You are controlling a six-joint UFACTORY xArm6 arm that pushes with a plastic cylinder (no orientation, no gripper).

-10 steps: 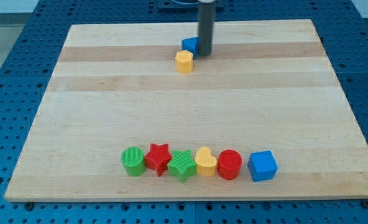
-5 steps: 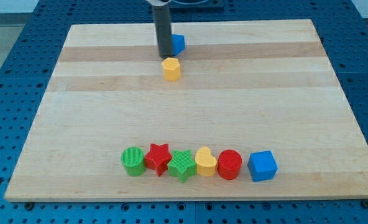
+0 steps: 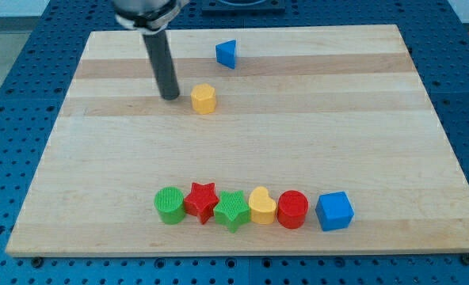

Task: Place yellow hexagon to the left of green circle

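The yellow hexagon [image 3: 204, 98] sits on the wooden board [image 3: 100, 158] in the upper middle. My tip [image 3: 170, 96] stands just to its left, a small gap apart. The green circle [image 3: 169, 206] is at the left end of a row of blocks near the view's bottom, far below the hexagon.
To the right of the green circle, the row runs: a red star [image 3: 202, 201], a green star [image 3: 232, 210], a yellow heart [image 3: 261, 206], a red circle [image 3: 292, 209] and a blue cube [image 3: 334, 210]. A blue triangle [image 3: 226, 53] lies near the top.
My tip has swept from the blue triangle leftwards and down, ending left of the yellow hexagon. The hexagon has slid left and down. The blue triangle shifted slightly left.
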